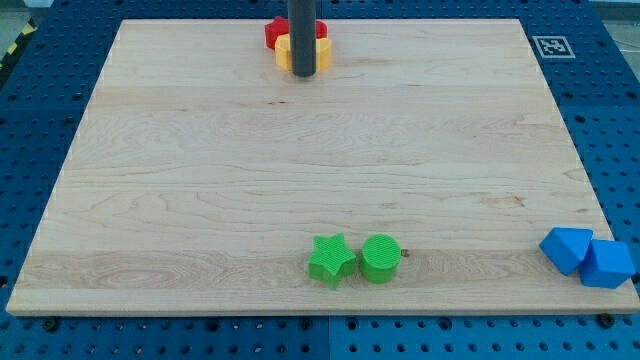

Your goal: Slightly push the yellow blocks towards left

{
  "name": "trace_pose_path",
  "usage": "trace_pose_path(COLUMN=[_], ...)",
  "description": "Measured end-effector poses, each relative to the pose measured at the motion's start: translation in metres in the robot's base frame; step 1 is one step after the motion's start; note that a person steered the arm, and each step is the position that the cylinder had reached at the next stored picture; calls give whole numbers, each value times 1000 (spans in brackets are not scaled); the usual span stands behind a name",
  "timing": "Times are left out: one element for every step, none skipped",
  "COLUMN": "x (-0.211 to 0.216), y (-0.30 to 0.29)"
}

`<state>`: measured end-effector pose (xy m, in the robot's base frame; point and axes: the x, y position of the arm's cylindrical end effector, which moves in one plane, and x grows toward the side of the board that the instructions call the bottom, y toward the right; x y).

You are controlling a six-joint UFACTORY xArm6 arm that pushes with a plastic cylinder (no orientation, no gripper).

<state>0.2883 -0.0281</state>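
Tip (304, 74) at board's top edge, bare rod, no jaws, standing in front of yellow block (286, 54). Nearest, view's bottom: green star (331, 259) touching green cylinder (380, 258); two blue blocks (567, 248) (608, 264) touching at bottom right. Farthest: yellow block with red block (274, 32) touching behind; their shapes hidden by rod.

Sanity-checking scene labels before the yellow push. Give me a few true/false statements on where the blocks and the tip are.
1. My tip is at the view's top, over the yellow block. True.
2. The green star and green cylinder sit near the view's top. False: they sit side by side near the view's bottom.
3. The red block is with the yellow block. True.
4. The two blue blocks are at the view's left. False: bottom-right corner.
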Motion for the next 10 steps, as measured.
trace_pose_path(x=[-14, 9, 21, 18, -8, -62, -97, -95, -95, -81], y=[1, 1, -7, -49, -91, -107, -101, -76, -27, -8])
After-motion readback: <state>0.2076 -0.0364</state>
